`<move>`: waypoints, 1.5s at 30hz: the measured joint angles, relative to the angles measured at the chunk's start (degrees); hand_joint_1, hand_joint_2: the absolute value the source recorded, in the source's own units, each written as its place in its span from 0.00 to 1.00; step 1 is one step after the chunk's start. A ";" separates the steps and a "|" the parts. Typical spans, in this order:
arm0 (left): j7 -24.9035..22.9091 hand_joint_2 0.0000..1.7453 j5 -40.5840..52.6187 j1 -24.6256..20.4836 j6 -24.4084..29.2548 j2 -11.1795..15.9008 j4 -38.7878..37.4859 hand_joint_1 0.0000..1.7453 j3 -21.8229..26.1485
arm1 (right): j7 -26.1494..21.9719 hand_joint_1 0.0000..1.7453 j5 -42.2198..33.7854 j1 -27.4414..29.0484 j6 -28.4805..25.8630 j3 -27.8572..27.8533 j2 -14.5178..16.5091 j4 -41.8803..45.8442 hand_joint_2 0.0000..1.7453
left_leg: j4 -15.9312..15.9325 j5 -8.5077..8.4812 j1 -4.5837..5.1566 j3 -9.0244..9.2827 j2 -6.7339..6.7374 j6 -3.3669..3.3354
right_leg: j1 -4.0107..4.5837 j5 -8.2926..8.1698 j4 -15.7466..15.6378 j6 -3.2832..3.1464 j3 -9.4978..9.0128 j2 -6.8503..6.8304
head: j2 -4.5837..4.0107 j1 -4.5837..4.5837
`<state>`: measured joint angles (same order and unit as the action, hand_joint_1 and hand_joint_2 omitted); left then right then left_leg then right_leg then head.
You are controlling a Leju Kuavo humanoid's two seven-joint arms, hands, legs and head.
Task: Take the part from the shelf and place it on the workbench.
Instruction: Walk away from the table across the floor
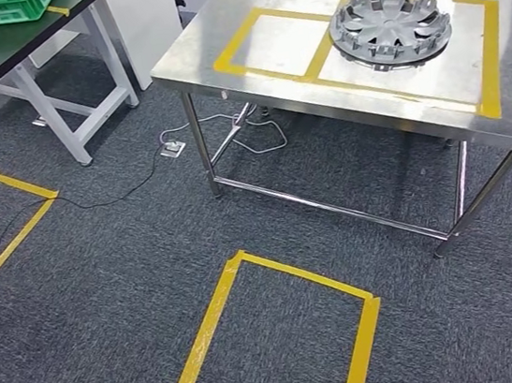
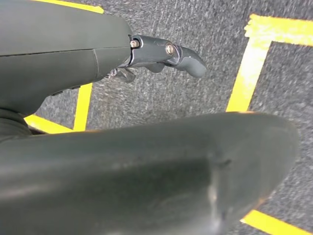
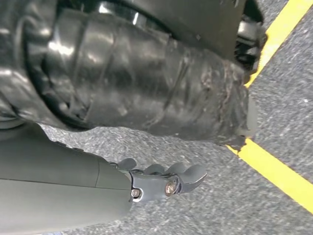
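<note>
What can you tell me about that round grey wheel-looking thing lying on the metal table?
The round grey part looks like a plastic wheel cover: a shallow disc with spokes fanning out from its centre, openings between them, and a raised rim with small clips. It lies flat on the steel workbench, inside the right-hand of two yellow-taped rectangles, slightly overlapping the tape line between them. Nothing but the tabletop touches it.

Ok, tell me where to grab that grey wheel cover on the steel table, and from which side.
Grip the wheel cover by its outer rim, probably from the table's near edge. It lies flat with ribs facing up, so only the thin rim gives fingers purchase.
</note>
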<state>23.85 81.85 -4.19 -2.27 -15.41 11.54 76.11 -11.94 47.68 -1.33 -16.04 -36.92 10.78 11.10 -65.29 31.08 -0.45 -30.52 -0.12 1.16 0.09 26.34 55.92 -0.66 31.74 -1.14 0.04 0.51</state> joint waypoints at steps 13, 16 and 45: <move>0.36 0.00 0.06 0.21 -0.24 -0.53 -0.02 0.00 -0.33 | -0.06 0.00 0.55 1.15 3.75 -0.78 -2.41 -0.07 0.00 | 9.36 -4.56 0.70 -0.85 0.35 -3.90 | -0.29 8.54 17.69 3.05 5.53 0.93 | 0.00 -0.48; 0.48 0.00 0.01 0.24 -0.25 -0.68 -0.03 0.00 -0.33 | 0.27 0.00 0.65 1.19 3.61 -1.02 -2.86 -0.05 0.00 | 9.24 -6.12 1.00 -2.52 0.35 -3.64 | -0.04 4.26 7.09 2.03 -2.62 0.93 | 0.00 -0.48; 1.00 0.00 -1.83 0.85 0.32 -1.28 -0.08 0.00 -0.31 | 1.45 0.00 2.58 1.33 2.93 -1.43 -3.81 -0.09 0.00 | 8.71 -4.70 1.38 -1.54 0.77 -3.44 | 0.54 6.29 16.05 1.73 4.36 1.05 | 0.00 -0.98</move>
<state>24.85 80.02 -3.35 -1.95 -16.69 11.45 75.80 -10.49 50.26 0.00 -13.11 -38.35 6.97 11.02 -56.58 26.39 0.92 -32.05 0.66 -2.29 0.63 32.63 71.97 1.06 36.10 -0.09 0.04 -0.47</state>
